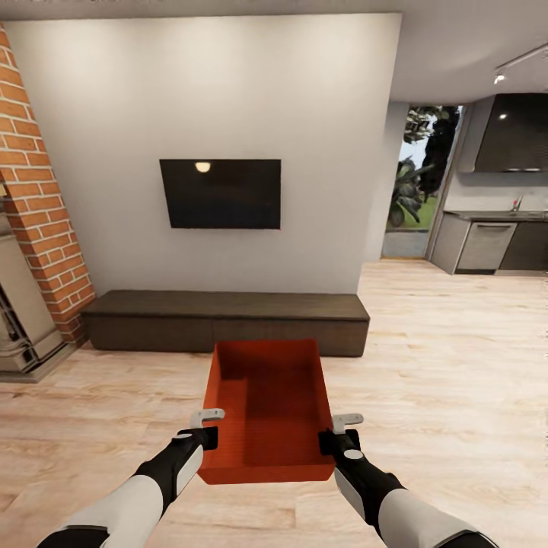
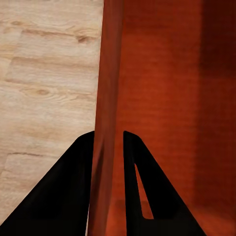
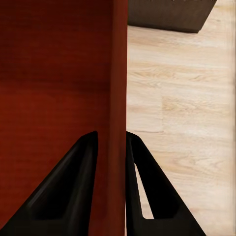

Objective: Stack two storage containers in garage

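I am in the living room, over its pale wood floor [image 1: 457, 380]. One red-orange open-top storage container [image 1: 266, 411] hangs in front of me, held level by its two long walls and empty inside. My left gripper [image 1: 207, 438] is shut on its left wall. In the left wrist view, the gripper [image 2: 107, 133] has its black fingers [image 2: 69, 191] on either side of the container's thin wall [image 2: 105, 88]. My right gripper [image 1: 333, 441] is shut on the right wall, and in the right wrist view it [image 3: 110, 133] straddles the container's wall [image 3: 118, 73]. The garage is out of view.
A long low dark cabinet [image 1: 228, 320] stands just beyond the container, under a black TV [image 1: 221, 194] on the white wall. A red-brick fireplace [image 1: 38, 198] fills the left side. The wood floor runs on to the right toward a kitchen [image 1: 495, 243] and a glass door [image 1: 415, 183].
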Robot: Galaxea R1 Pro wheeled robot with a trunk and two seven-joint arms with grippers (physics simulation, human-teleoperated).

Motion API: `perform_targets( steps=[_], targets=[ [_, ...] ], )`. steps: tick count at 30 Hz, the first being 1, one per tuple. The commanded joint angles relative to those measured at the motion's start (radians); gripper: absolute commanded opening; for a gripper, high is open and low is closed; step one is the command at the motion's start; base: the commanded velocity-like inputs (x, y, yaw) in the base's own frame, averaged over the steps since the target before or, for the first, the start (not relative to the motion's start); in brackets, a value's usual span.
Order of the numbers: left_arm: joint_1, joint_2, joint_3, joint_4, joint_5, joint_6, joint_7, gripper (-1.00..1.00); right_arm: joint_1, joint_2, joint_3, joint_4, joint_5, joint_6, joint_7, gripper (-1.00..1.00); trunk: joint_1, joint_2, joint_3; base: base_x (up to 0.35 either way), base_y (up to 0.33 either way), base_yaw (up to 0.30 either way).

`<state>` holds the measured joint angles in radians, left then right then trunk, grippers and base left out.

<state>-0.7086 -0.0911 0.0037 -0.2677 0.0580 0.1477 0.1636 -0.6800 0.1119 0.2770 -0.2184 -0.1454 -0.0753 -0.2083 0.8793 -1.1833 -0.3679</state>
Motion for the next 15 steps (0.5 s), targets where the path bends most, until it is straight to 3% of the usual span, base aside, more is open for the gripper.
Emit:
perform_targets(
  steps=[1, 15],
  targets=[
    [0.0, -0.001, 0.003, -0.005, -0.004, 0.006, 0.009, -1.0, -0.001, 0.003, -0.004, 0.002, -0.022, -0.003, 0.001, -1.0, 0.0, -0.001, 0.0, 0.0, 0.0, -0.129],
    [0.0, -0.001, 0.003, -0.005, -0.004, 0.006, 0.009, -1.0, -0.001, 0.003, -0.004, 0.002, -0.022, -0.003, 0.001, -1.0, 0.0, -0.001, 0.021, 0.0, 0.0, -0.137]
  ],
)
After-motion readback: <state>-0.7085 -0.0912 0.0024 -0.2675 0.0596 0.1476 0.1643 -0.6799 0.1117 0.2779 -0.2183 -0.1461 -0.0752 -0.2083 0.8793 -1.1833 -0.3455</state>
